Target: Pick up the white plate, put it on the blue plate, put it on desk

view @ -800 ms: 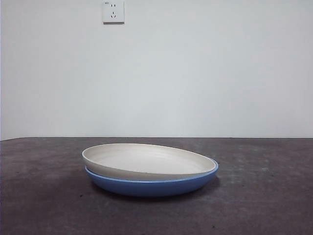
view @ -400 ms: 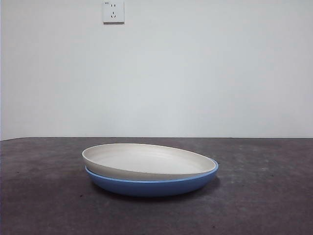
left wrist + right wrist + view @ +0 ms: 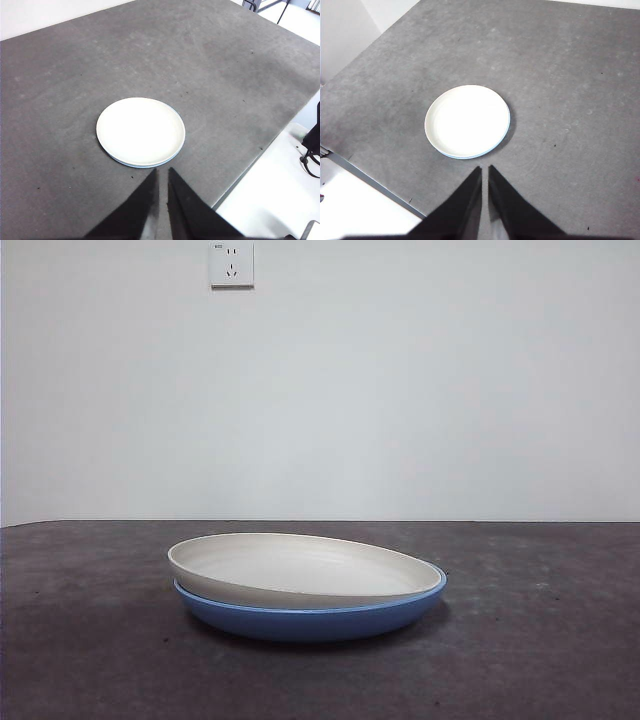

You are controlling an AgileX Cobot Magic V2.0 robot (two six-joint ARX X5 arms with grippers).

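The white plate (image 3: 300, 570) sits nested in the blue plate (image 3: 310, 618), slightly tilted and shifted so a sliver of blue rim shows on one side; the stack rests near the middle of the desk (image 3: 540, 640), well apart from its edges. The stacking looks done. Both arms hang high above: the left gripper (image 3: 161, 187) and right gripper (image 3: 485, 182) each have jaws pressed nearly together, holding nothing. Nothing is left to move onto the desk.
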